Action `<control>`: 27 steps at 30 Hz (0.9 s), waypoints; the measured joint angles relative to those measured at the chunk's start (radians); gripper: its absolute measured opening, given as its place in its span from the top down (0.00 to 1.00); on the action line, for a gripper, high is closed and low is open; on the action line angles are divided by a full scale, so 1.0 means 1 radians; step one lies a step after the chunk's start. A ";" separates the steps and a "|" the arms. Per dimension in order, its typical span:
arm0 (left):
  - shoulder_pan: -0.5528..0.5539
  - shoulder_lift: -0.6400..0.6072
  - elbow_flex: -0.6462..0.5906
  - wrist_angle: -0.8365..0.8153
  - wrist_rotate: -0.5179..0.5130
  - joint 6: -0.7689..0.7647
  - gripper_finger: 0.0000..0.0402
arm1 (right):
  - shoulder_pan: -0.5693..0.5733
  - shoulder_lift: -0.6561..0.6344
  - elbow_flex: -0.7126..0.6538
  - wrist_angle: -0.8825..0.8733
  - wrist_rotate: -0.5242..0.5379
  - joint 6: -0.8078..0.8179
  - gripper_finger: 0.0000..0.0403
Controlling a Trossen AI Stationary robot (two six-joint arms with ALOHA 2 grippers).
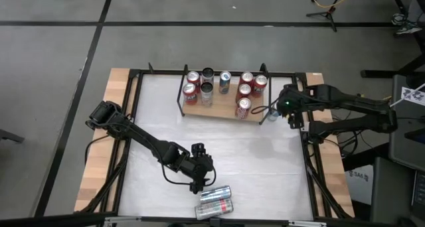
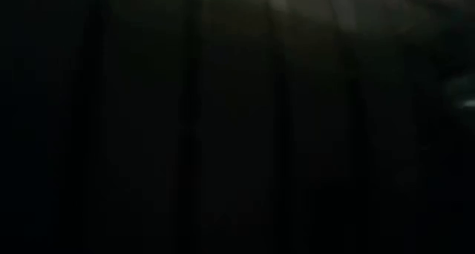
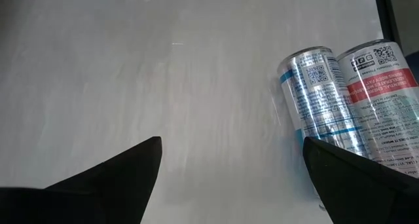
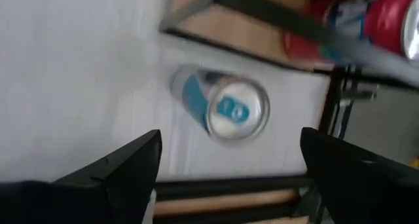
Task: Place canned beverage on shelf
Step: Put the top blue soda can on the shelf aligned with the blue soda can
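The shelf (image 1: pixel 223 109), a small wooden board with black rod brackets, stands at the table's far side and carries several upright cans (image 1: pixel 244 90). A silver-blue can (image 4: pixel 226 109) stands upright on the table by the shelf's right end, and my right gripper (image 4: pixel 229 165) hangs open above it. Two cans lie on their sides near the front edge: a silver-blue one (image 3: pixel 317 96) and a red-and-silver one (image 3: pixel 383 86). My left gripper (image 3: pixel 232 185) is open just left of them, slanting down at the table. The low view is dark. My left gripper has one finger (image 3: pixel 350 181) in front of the lying silver-blue can's side (image 3: pixel 327 129). I cannot tell whether it touches the can. The other finger is over bare table.
The white tabletop (image 1: pixel 252 160) lies bare between the shelf and the lying cans. Black frame rails (image 1: pixel 307 154) run along the table's sides, with wooden strips (image 1: pixel 99 154) outside them. The shelf's black bracket (image 4: pixel 275 14) stands close to the upright can.
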State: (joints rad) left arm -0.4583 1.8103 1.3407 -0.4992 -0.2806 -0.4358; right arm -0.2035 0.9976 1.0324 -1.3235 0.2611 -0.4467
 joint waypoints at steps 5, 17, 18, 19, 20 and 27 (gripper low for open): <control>0.000 0.000 0.000 0.011 -0.004 -0.003 0.09 | 0.000 0.002 -0.017 0.062 -0.025 -0.088 0.12; 0.000 0.000 0.000 0.100 -0.051 -0.008 0.09 | 0.000 0.002 -0.093 0.081 -0.017 -0.229 0.12; 0.000 0.000 0.000 0.100 -0.051 -0.008 0.09 | 0.000 0.002 -0.099 0.092 -0.007 -0.241 0.12; 0.000 0.000 0.000 0.100 -0.051 -0.008 0.09 | 0.000 0.002 -0.103 0.101 0.003 -0.251 0.12; 0.000 0.000 0.000 0.100 -0.051 -0.008 0.09 | 0.000 0.002 -0.105 0.109 0.013 -0.265 0.12; 0.000 0.000 0.000 0.125 -0.052 -0.010 0.09 | 0.000 0.002 -0.112 0.163 0.016 -0.333 0.12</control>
State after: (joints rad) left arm -0.4586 1.8103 1.3407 -0.3745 -0.3322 -0.4458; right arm -0.2035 1.0000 0.9207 -1.1604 0.2775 -0.7795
